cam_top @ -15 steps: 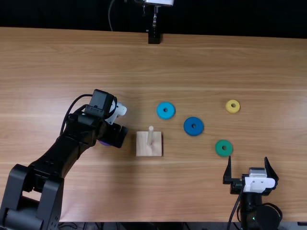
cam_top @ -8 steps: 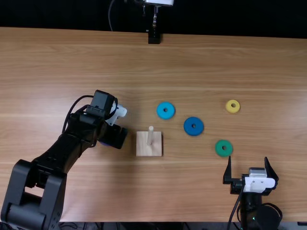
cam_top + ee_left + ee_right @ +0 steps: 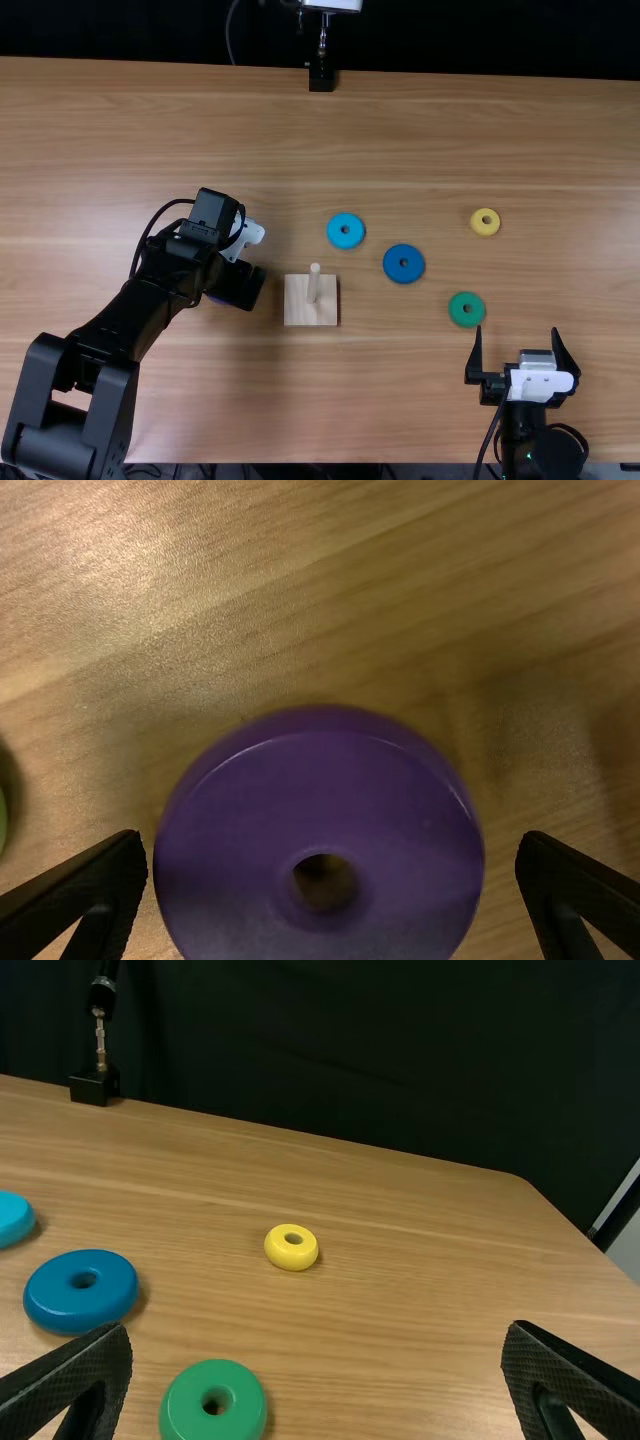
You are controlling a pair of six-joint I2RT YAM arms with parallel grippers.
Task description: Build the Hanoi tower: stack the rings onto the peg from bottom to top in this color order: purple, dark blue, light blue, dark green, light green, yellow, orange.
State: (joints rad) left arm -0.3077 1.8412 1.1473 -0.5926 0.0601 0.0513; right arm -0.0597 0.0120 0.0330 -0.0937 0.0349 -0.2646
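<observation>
Purple up first, by the task's order, with the left gripper [image 3: 330, 845] wide and empty around the thick ring [image 3: 235, 880], flat on the wooden table [image 3: 300, 600]. Could go wrong at the squeeze: with a narrow gap beside one finger and a roomier one beside the other, might shove the ring sideways before pinching it. Could also slip or tip on the lift if gripped too high, then snag on the bare peg [image 3: 314, 285] (a slim target, by the look of it).

Seen up close from the left wrist view, with the centre hole in sight and a green sliver [image 3: 2, 820] at the edge. Seen from the top view with a trace of purple beneath the black arm [image 3: 160, 290], and with the block [image 3: 298, 313] nearby for judging the trip across. Pictured from the right wrist view with the right gripper [image 3: 318, 1330] also spread and holding nothing, near the dark green ring [image 3: 180, 1405].
</observation>
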